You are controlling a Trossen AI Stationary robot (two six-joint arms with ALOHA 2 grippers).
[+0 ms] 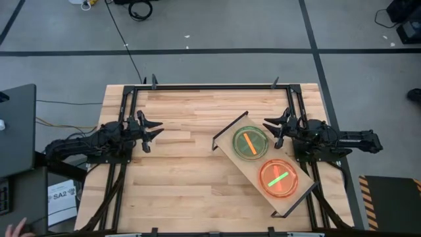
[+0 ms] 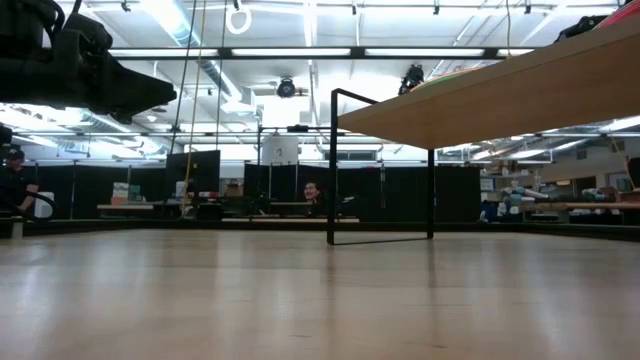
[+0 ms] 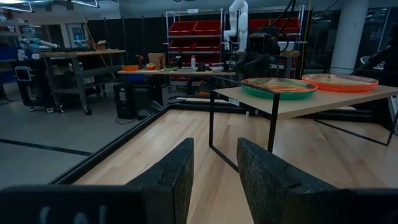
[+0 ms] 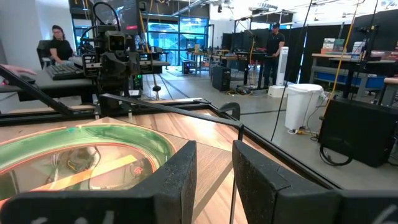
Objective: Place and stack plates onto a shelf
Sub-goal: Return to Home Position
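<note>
Nearest, pale wood worktop (image 1: 191, 178) fills frame centre; left gripper (image 1: 156, 130) and right gripper (image 1: 268, 130) hover narrowly parted. Right of centre, the slanted shelf (image 1: 227, 138) carries a green stack (image 1: 250, 143) and an orange stack (image 1: 278, 178); grey floor (image 1: 210, 33) beyond.

The bench (image 1: 184, 191) is pale wood planks in a black frame. It stands on a grey floor (image 1: 230, 39) crossed by dark tape lines, with a black cable (image 1: 139, 9) coiled on it. In the room beyond are a rack of red bins (image 3: 193, 28) and a white bin (image 4: 303, 102). One person (image 4: 60, 45) sits at a desk, and another (image 4: 272, 46) stands farther back.
</note>
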